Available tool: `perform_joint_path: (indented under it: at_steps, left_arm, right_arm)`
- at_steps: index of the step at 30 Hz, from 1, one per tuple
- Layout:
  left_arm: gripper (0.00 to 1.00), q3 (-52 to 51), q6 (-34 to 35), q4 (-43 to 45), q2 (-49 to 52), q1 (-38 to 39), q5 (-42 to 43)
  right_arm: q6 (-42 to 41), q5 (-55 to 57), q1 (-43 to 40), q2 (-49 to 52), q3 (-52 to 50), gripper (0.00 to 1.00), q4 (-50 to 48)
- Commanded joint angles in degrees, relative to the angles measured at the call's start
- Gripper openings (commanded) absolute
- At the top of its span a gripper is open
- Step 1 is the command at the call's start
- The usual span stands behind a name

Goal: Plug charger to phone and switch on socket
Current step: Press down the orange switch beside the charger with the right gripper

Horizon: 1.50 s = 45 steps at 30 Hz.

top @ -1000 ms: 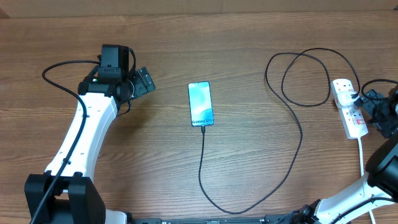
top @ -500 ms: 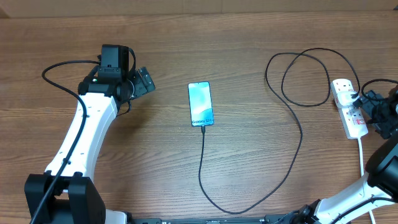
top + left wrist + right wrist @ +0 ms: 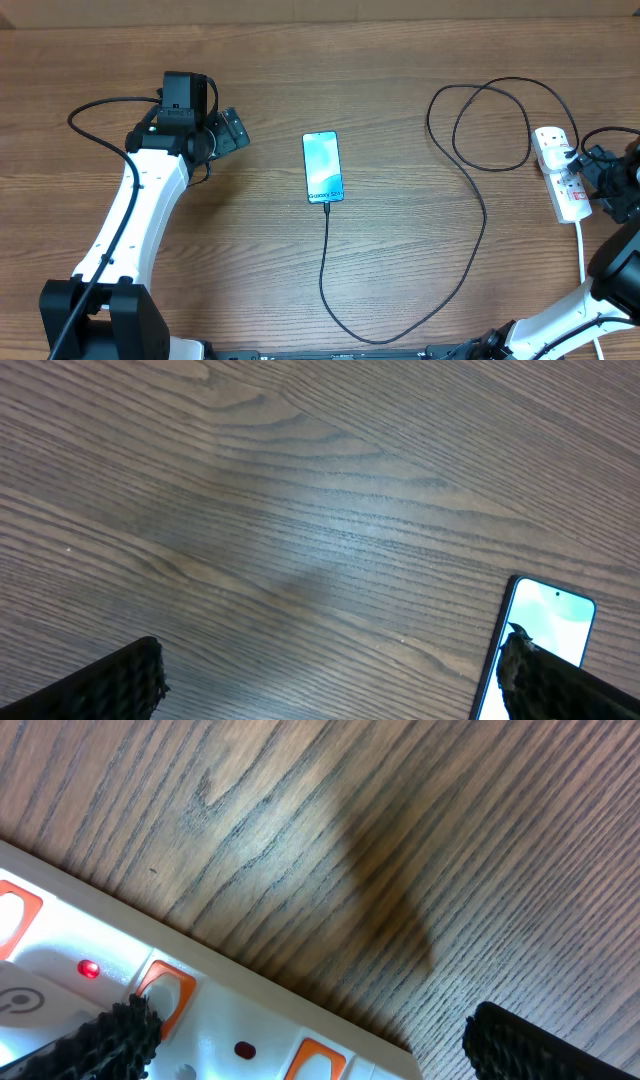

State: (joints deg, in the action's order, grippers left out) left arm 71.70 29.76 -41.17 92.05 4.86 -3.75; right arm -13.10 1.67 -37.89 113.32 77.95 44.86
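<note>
The phone (image 3: 323, 166) lies flat mid-table with a light blue screen; its corner shows in the left wrist view (image 3: 545, 632). The thin black charger cable (image 3: 327, 270) runs from the phone's near end, loops right and curls up to a white plug in the white socket strip (image 3: 560, 185). In the right wrist view the strip (image 3: 220, 1020) shows orange-red switches and one lit red lamp. My left gripper (image 3: 232, 130) is open and empty, left of the phone. My right gripper (image 3: 590, 170) is open, one finger over the strip beside a switch.
The strip's white cord (image 3: 582, 255) runs toward the near edge at the right. The left arm's own black wire (image 3: 95, 110) arcs at the far left. Bare wooden tabletop (image 3: 420, 90) surrounds the phone.
</note>
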Motion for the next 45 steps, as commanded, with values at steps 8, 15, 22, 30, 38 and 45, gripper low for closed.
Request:
perform_joint_path:
  at_steps: [8,15,22,30,38,45]
  left_arm:
    - [1.0,0.3,-1.1,0.0,-0.5,-0.1,-1.2]
    - [1.0,0.3,-1.1,0.0,-0.5,-0.1,-1.2]
    - [1.0,0.3,-1.1,0.0,-0.5,-0.1,-1.2]
    - [1.0,0.3,-1.1,0.0,-0.5,-0.1,-1.2]
    - [1.0,0.3,-1.1,0.0,-0.5,-0.1,-1.1]
    - [1.0,0.3,-1.1,0.0,-0.5,-0.1,-1.2]
  right_arm:
    - [1.2,-3.5,1.0,1.1,-0.6,1.0,2.8]
    - [0.7,-2.8,0.9,-2.7,-0.6,1.0,2.6]
    - [-3.2,2.6,0.8,-4.5,-0.7,1.0,1.4]
    - [-3.2,2.8,0.8,-4.5,-0.7,1.0,-0.7]
    - [-3.2,2.0,0.8,-2.0,-0.7,1.0,-0.9]
    - [-2.9,1.7,0.7,-1.9,-0.8,1.0,-0.2]
